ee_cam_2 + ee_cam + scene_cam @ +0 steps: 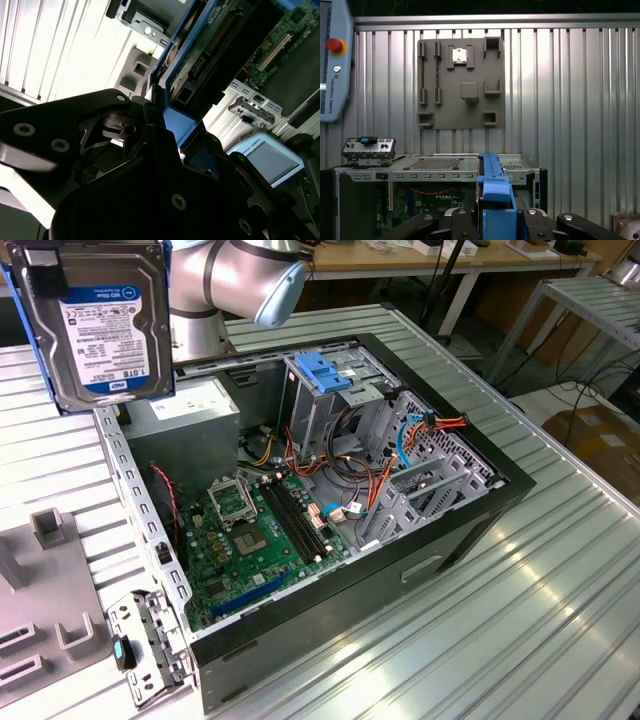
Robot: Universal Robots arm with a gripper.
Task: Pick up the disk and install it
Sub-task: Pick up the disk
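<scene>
The disk [100, 325] hangs in the air above the far corner of the open computer case [480, 520], at the exterior view's left. Its white-and-blue label faces the camera and its sides carry blue edging. In both wrist views the blue edge of the disk [495, 192] [182, 125] runs out between the black fingers of my gripper [496, 219], which is shut on it. The disk sits well above the metal drive cage with the blue handle [325, 375] inside the case.
The case holds a green motherboard [260, 530], a grey power-supply box [185, 410] and bundles of orange and blue cables [420, 430]. A grey fixture plate [40, 610] lies on the ribbed table, and a metal bracket is attached to the case's edge, swung open. A teach pendant [332, 60] is nearby.
</scene>
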